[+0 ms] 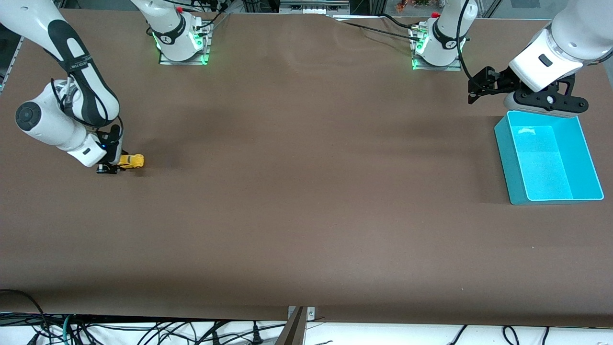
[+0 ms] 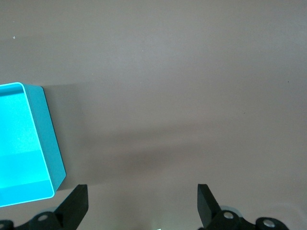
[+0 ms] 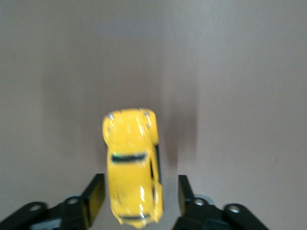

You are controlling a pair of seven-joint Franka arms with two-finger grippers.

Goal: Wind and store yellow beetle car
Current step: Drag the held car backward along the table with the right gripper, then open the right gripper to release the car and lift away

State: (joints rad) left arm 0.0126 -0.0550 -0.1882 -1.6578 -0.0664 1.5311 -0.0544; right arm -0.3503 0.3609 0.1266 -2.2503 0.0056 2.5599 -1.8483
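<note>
The small bright yellow beetle-shaped toy car [image 1: 132,161] with dark windows sits on the brown table surface [image 1: 306,191] at the middle left of the front view, toward the right arm's end of the table. The right gripper [image 1: 111,166] is low at the table directly beside the car, at the car's end that faces the frame's left edge. In the right wrist view the yellow beetle car [image 3: 132,165] lies lengthwise between the two black fingers [image 3: 94,195], its rear portion inside the gap and its rounded nose projecting out past the fingertips. A visible strip of table separates the car body from each finger, so the fingers are spread and not clamping the car; no contact is evident on either side. The car stands on its wheels, roof up. At the right of the front view an open-topped rectangular turquoise plastic bin [image 1: 503,143] rests on the table toward the left arm's end, well apart from the car. The left gripper [image 1: 546,101] hangs above the table just at the bin's upper rim in the frame. In the left wrist view its black fingers [image 2: 74,206] stand wide apart with nothing between them, and the turquoise bin [image 2: 48,139] appears at the left edge of that picture.
</note>
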